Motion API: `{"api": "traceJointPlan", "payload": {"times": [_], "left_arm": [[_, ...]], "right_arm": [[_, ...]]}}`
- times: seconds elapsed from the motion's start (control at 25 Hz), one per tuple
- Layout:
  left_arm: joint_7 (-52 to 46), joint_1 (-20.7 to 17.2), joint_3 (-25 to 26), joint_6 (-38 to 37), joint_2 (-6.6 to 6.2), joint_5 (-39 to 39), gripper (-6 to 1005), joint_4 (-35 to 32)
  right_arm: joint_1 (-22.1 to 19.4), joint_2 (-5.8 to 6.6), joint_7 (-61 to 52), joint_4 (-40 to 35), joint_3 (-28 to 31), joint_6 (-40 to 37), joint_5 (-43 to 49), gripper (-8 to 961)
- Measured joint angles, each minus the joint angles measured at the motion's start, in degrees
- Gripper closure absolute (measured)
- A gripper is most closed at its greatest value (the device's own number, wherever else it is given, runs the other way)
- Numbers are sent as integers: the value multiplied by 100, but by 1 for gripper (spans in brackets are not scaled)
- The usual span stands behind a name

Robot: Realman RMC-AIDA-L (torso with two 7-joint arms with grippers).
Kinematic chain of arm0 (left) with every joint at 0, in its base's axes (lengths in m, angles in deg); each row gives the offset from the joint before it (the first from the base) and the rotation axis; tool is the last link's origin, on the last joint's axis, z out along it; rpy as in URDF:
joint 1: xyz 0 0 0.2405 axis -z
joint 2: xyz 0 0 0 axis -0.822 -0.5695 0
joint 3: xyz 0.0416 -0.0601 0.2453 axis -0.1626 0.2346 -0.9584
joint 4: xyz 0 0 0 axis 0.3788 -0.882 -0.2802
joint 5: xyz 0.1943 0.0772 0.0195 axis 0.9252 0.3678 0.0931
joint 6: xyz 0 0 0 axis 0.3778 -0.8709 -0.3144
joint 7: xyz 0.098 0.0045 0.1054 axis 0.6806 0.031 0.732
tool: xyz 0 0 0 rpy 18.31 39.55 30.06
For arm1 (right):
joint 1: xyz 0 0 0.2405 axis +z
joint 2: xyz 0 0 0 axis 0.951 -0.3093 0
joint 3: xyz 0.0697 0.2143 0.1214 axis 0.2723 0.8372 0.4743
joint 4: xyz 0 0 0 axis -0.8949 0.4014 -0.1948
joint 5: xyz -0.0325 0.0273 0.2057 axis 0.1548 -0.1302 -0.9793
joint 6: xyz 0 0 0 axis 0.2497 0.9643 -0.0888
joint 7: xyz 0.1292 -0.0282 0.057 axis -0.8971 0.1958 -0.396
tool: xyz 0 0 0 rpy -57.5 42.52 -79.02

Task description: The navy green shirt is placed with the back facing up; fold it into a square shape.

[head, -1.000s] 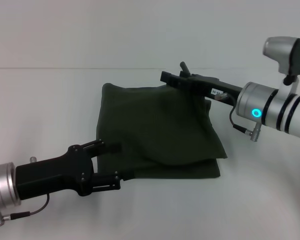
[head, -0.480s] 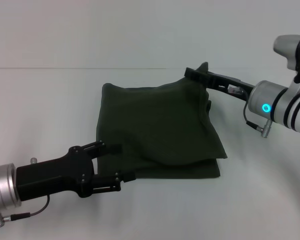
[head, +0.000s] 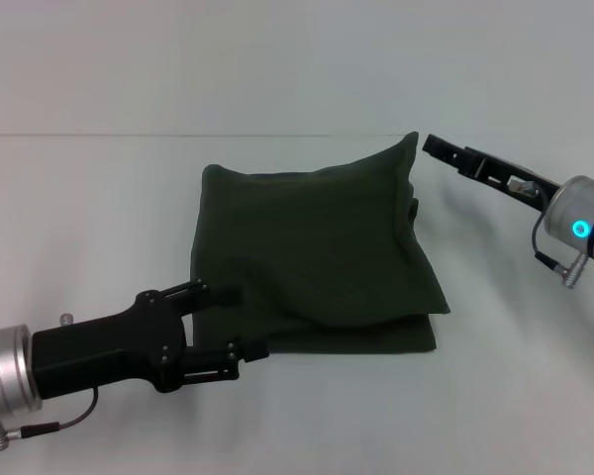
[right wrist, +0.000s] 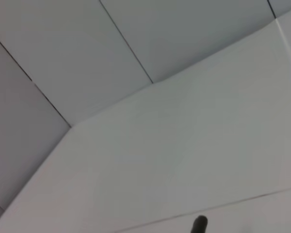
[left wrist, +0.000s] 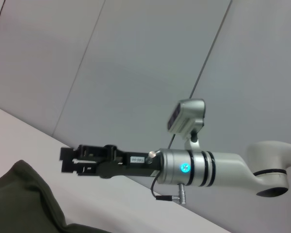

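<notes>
The navy green shirt (head: 317,252) lies folded into a rough square in the middle of the white table (head: 89,198). Its far right corner stands up in a small peak. My left gripper (head: 240,322) is at the shirt's near left corner. It is open, with one finger over the left edge and the other along the near edge. My right gripper (head: 432,146) hovers just to the right of the peaked corner, apart from the cloth, its fingers wide open. The left wrist view shows that right gripper (left wrist: 69,160) above a piece of the shirt (left wrist: 19,204).
The white table stretches around the shirt on all sides and meets a plain pale wall (head: 277,59) behind. The right wrist view shows only wall panels (right wrist: 136,48), the white table and a small dark tip (right wrist: 200,224) at its lower edge.
My right gripper let go of the shirt's far right corner and drew back to the right. The corner stayed peaked. My left arm has not moved.
</notes>
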Motion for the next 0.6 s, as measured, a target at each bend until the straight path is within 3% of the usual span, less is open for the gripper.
{"api": "traceJointPlan", "payload": {"times": [0.28, 0.6], "left_arm": [[-52, 18, 0, -7, 0, -1, 94, 0], [-96, 43, 0, -8, 0, -37, 95, -4]], "right_arm": [[-396, 8, 295, -303, 131, -1750, 50, 188], [-438, -18, 393, 31, -161, -2099, 438, 188]]}}
